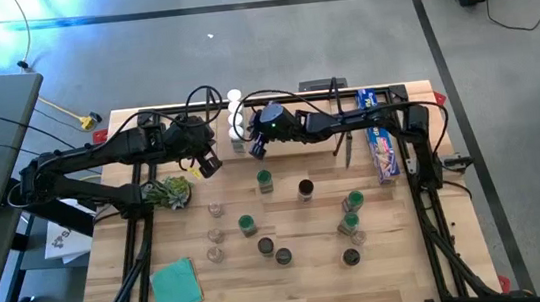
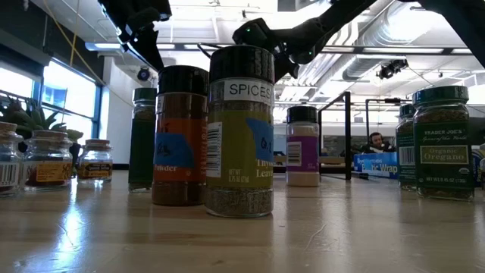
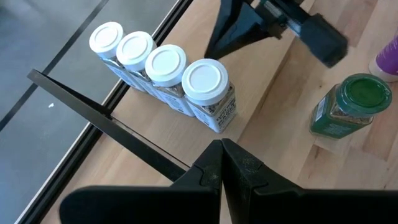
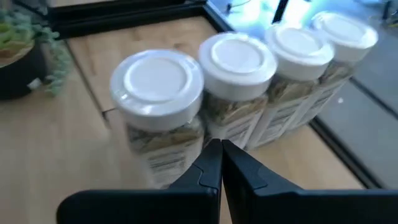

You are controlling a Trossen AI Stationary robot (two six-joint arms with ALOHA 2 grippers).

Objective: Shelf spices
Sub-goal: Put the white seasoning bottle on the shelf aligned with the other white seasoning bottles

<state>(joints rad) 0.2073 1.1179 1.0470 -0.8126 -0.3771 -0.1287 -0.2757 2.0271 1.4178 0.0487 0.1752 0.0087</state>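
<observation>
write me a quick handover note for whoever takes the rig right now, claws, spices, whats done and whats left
Left claw: shut, empty, above the shelf's left part near the white-lidded row.
Right claw: shut, empty, close over the same row from the other side.
Done: four white-lidded jars stand side by side on the shelf at the table's far edge.
Left: about a dozen jars on the open table, among them green-lidded jars, dark-lidded jars and clear small jars toward the left.
Also on the table: blue wrap box on the right, plant on the left, teal cloth at the near left.
</observation>
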